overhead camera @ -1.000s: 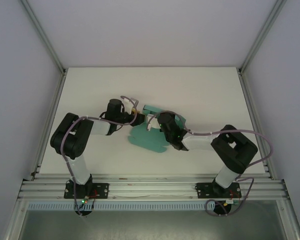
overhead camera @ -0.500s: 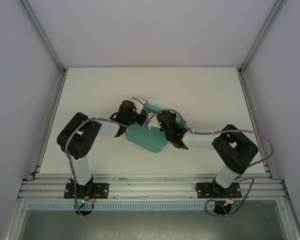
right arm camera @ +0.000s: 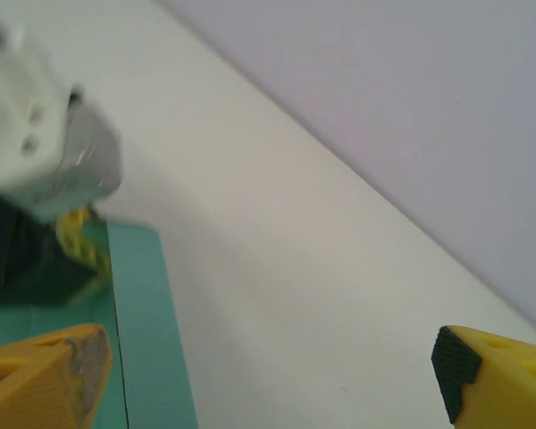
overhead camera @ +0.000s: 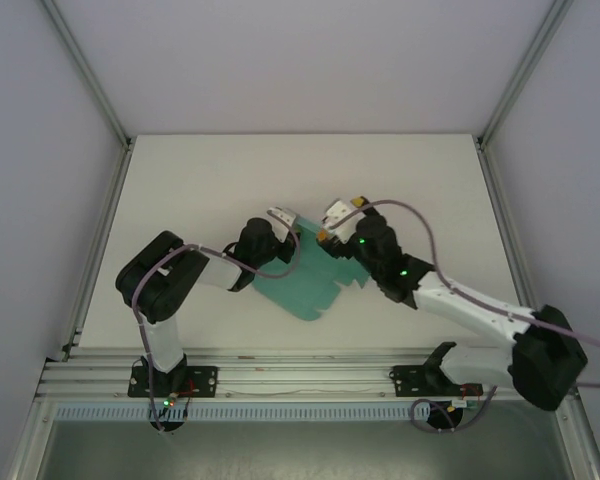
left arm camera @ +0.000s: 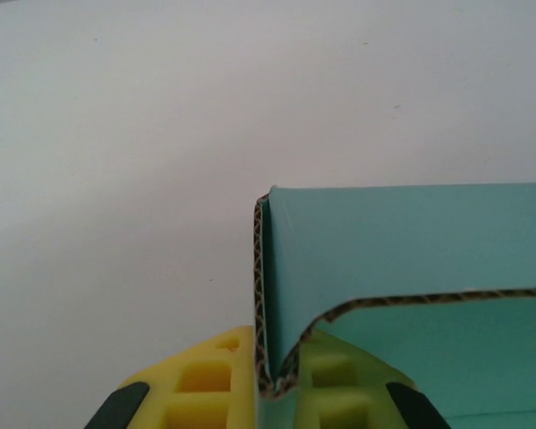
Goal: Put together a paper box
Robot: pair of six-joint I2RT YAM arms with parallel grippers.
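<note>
The paper box (overhead camera: pixel 305 285) is a teal die-cut cardboard sheet lying mid-table, its far edge folded up. My left gripper (overhead camera: pixel 284 216) is shut on that raised fold at the sheet's far left corner. In the left wrist view the yellow fingers (left arm camera: pixel 205 384) pinch a doubled corrugated edge of the paper box (left arm camera: pixel 411 250) at the left gripper (left arm camera: pixel 268 380). My right gripper (overhead camera: pixel 340 214) hovers just right of it, open. In the right wrist view the right gripper (right arm camera: pixel 268 384) has nothing between its fingertips (right arm camera: pixel 45 375), with a teal strip of the paper box (right arm camera: pixel 147 340) at lower left.
The white table (overhead camera: pixel 180 180) stretches bare around the sheet, with side rails and walls at left, right and back. My left arm's wrist (right arm camera: pixel 36 170) sits close at the upper left of the right wrist view. The right arm reaches in from the lower right.
My right gripper has opened, let go of the box and drawn back, its arm swinging out right. My left gripper has moved right and shut on the folded edge.
</note>
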